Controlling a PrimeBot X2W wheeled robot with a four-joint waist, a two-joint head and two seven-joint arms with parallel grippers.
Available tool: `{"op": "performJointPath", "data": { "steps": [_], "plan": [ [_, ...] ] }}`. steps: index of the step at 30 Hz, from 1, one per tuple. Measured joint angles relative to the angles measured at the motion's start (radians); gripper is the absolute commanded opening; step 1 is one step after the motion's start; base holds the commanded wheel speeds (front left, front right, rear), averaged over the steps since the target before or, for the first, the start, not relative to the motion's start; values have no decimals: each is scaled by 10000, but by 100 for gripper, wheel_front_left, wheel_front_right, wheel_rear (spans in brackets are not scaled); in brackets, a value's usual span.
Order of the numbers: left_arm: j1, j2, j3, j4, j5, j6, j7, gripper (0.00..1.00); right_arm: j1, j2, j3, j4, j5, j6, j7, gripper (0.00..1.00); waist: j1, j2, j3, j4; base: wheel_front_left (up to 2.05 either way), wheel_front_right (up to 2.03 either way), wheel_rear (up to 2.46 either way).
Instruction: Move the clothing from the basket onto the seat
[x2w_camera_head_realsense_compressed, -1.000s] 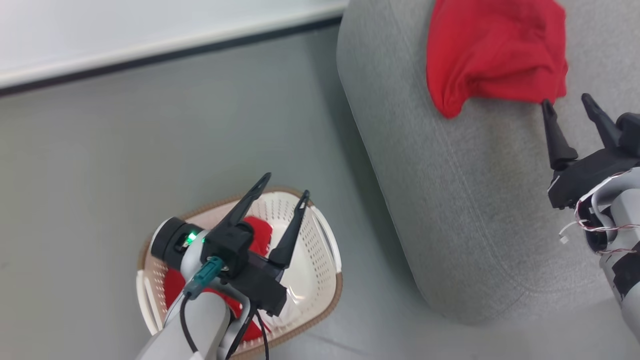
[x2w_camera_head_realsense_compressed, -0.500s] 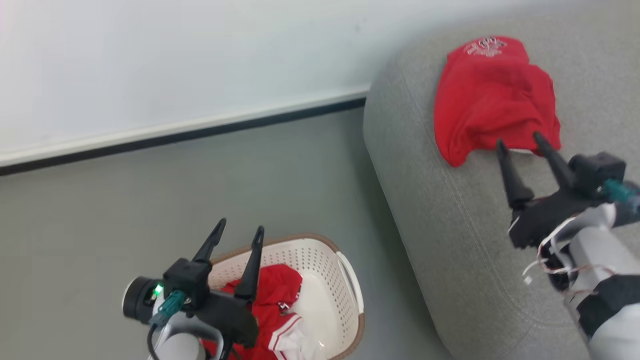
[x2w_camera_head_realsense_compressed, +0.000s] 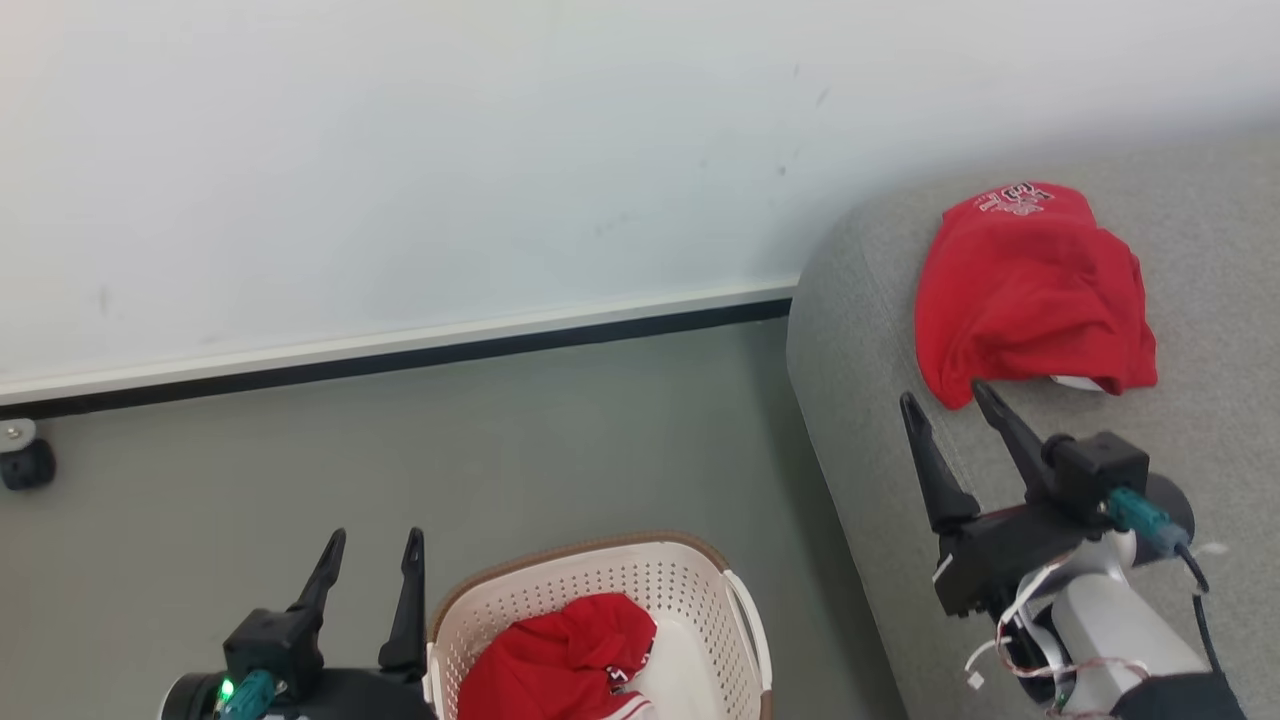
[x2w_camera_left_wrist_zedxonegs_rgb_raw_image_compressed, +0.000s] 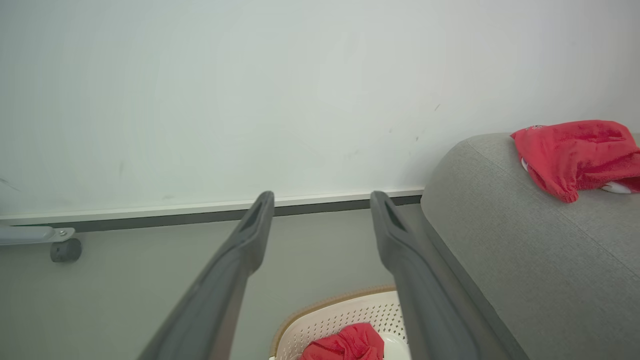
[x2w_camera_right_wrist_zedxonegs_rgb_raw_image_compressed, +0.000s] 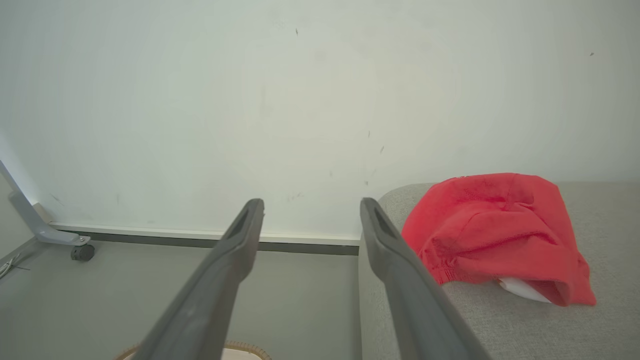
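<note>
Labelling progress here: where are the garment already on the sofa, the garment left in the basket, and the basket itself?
placed garment (x2w_camera_head_realsense_compressed: 1030, 290): head view, middle of its red fabric.
remaining garment (x2w_camera_head_realsense_compressed: 550, 655): head view, centre of the red bundle.
basket (x2w_camera_head_realsense_compressed: 650, 585): head view, perforated white back wall.

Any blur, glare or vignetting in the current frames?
Head view: sharp, even light, no glare, faint shadow on the floor beside the sofa. Left wrist view: left gripper soft near the lens, red garment on the sofa crisp. Right wrist view: right gripper likewise soft, wall dims toward the corners.
</note>
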Motion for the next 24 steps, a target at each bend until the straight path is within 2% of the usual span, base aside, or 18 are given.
{"op": "performJointPath", "data": {
  "steps": [6,17,24],
  "plan": [
    [640,27,314,-318,15,75,0,100,984,13,-140,-851,-82,-460,0,100,1,0,-331,191,0,0,0],
    [1327,-38,633,-755,222,159,0,100,2542,82,-552,-1981,-111,-1087,0,100,0,1,-698,445,0,0,0],
    [1678,-65,907,-903,301,242,0,100,3254,81,-788,-2548,-113,-1252,0,100,1,2,-894,654,0,0,0]
  ]
}}
